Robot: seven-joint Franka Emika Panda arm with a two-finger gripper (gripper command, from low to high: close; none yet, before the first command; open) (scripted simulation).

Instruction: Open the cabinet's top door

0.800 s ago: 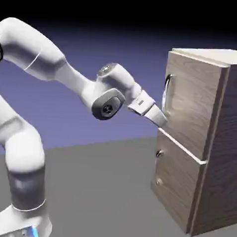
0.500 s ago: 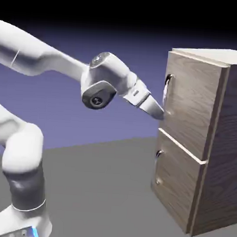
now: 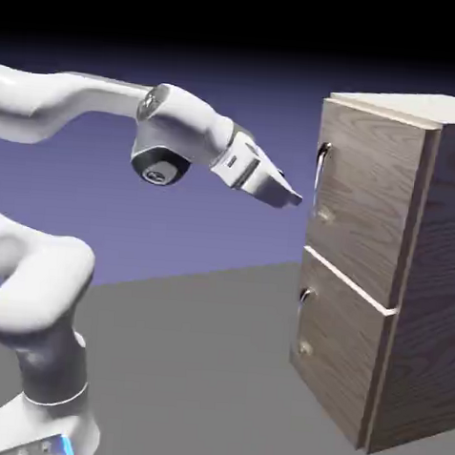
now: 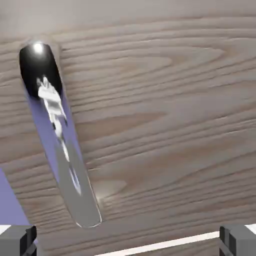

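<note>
The cabinet (image 3: 428, 284) stands at the right of the exterior view, brown wood grain with a pale top. Its top door (image 3: 367, 198) lies flush with the front, with a curved silver bar handle (image 3: 320, 169) on its left edge. My gripper (image 3: 293, 198) hangs just left of the handle, a short gap away, touching nothing. In the hand view the top door's wood (image 4: 165, 115) fills the picture and the handle (image 4: 60, 140) runs down the left. The gripper (image 4: 127, 242) is open, its fingertips (image 4: 17, 241) wide apart with nothing between them.
Below the top door sits the shorter lower door (image 3: 342, 359) with its own bar handle (image 3: 305, 296). A pale line (image 4: 165, 243) crosses the bottom of the hand view. The grey floor (image 3: 192, 382) stretches between my base and the cabinet.
My hand has pulled up and to the left, away from the door's lower edge. It now sits level with the handle's lower part. The door has not moved.
</note>
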